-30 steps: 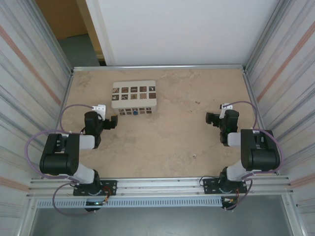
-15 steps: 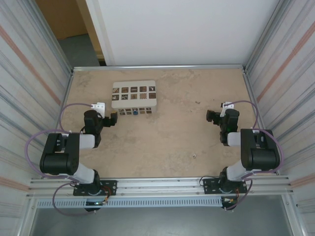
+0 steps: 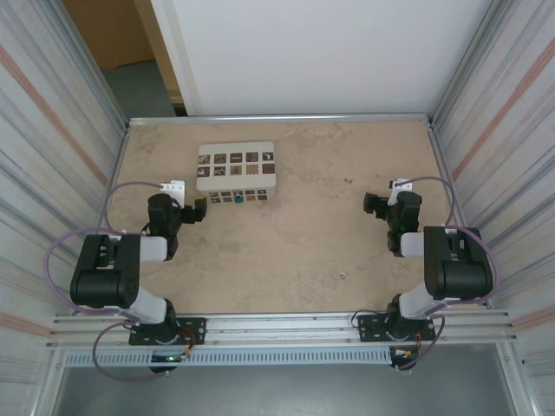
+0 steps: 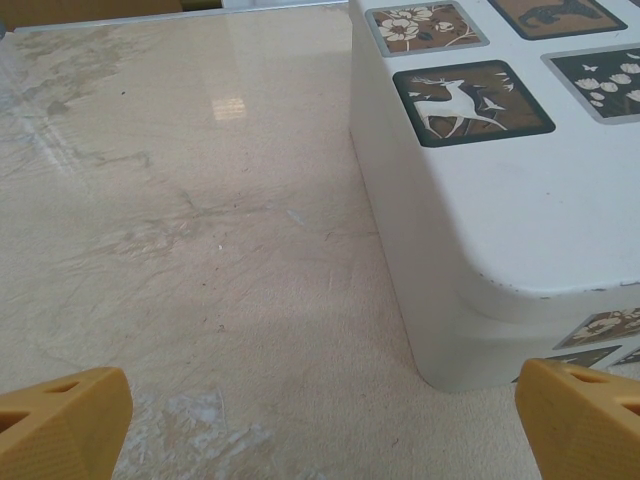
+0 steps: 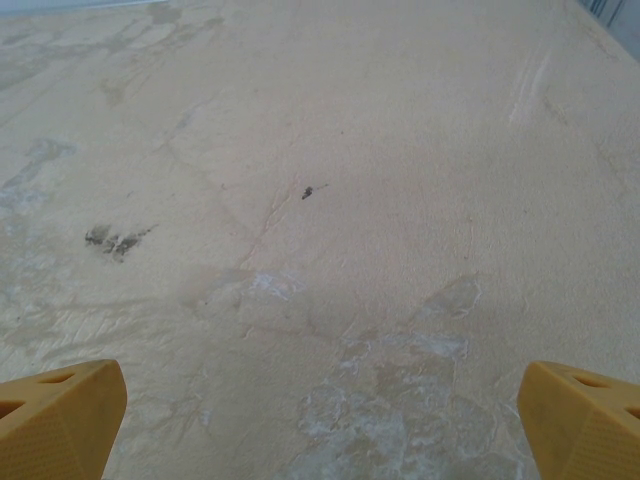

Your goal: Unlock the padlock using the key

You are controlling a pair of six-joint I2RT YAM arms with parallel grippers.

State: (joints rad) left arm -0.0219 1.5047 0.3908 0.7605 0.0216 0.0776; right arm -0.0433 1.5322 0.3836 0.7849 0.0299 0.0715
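1. Near edge: a metal rail (image 3: 286, 325) runs across the table's (image 3: 295, 251) front, and we see both arm bases bolted on it.

2. The key (image 3: 343, 276): a pale speck lying alone on the bare table, just beyond the rail and right of centre. It is nearer the right arm and has open surface all around it.

3. Left gripper (image 3: 201, 211): jaws wide apart and holding nothing. In the wrist view its yellow fingertips (image 4: 60, 425) sit at the two lower corners, and the rounded near-left corner of the white box (image 4: 520, 220) lies close ahead, between them and to the right. Free table lies to the left.

4. Right gripper (image 3: 370, 205): jaws spread wide and empty. Its fingertips (image 5: 585, 420) frame bare, scuffed table, with two dark flecks (image 5: 313, 190) ahead. The right wall (image 3: 486, 156) is close behind the arm.

5. The padlock (image 3: 238, 198): a small blue item at the near face of the white box, just right of the left gripper. We cannot tell whether it touches the box.

6. White box (image 3: 236, 169): left of centre, near the far edge.

7. Bounds: corrugated walls run along both sides, and a white panel (image 3: 312, 52) stands beyond the far edge. The centre of the table is wide open.
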